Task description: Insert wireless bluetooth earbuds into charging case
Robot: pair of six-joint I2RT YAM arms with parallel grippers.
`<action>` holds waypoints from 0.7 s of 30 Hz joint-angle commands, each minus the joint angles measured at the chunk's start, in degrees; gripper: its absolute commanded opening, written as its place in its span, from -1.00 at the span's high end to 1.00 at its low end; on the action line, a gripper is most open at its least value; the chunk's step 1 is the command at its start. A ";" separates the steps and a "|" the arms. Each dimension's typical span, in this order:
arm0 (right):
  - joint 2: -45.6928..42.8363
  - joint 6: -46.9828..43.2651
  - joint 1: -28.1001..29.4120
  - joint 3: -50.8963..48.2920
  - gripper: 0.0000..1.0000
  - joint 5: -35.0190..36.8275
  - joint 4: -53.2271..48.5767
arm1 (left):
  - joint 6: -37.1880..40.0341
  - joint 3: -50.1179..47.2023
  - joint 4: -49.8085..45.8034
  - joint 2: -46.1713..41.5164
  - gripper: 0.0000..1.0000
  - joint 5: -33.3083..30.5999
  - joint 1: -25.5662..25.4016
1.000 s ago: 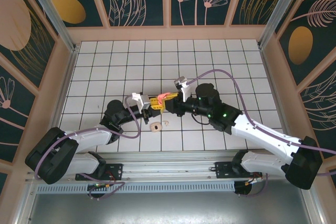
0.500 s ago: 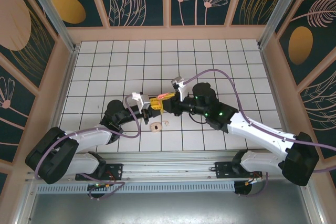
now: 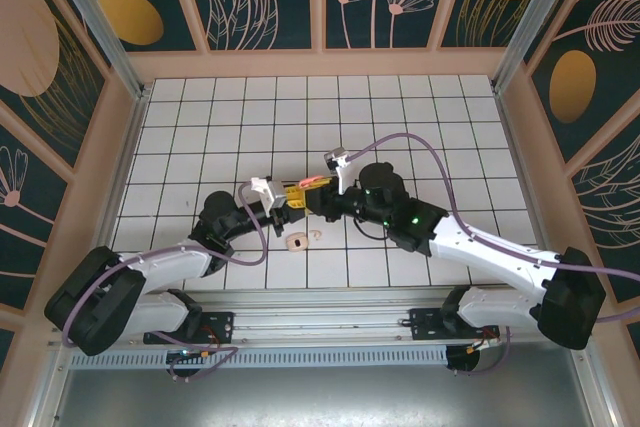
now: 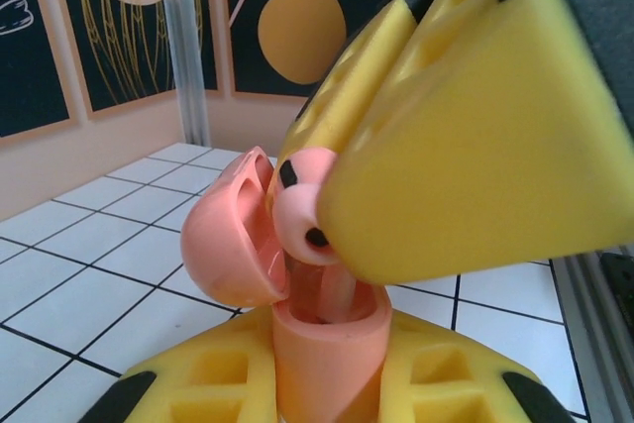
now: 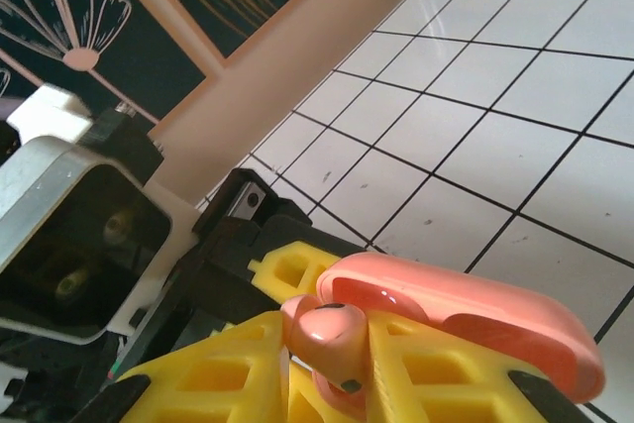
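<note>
Left hand [image 3: 292, 199] clamped on the base of an open coral-pink charging case [image 4: 325, 349], lid [image 4: 230, 237] tipped back, right hand [image 3: 320, 196] pinching a coral earbud [image 4: 300, 221] at the case's mouth, cream earbud [image 3: 317, 235] and cream case [image 3: 295, 242] on the tabletop [image 3: 400, 127] just beneath and nearward of both hands

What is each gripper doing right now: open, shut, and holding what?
Left gripper: shut on the charging case, whose lid is open.
Right gripper: shut on a coral-pink earbud.
</note>
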 commanded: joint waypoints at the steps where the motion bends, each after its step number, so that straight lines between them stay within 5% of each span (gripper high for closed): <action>1: 1.89 6.14 2.11 1.76 0.54 6.97 -5.44 | 2.96 -0.07 2.78 -2.86 0.95 -3.89 0.06; 21: 8.02 29.82 9.26 6.55 0.56 22.03 -11.01 | 9.39 -2.22 -0.79 -8.62 0.96 -13.08 0.01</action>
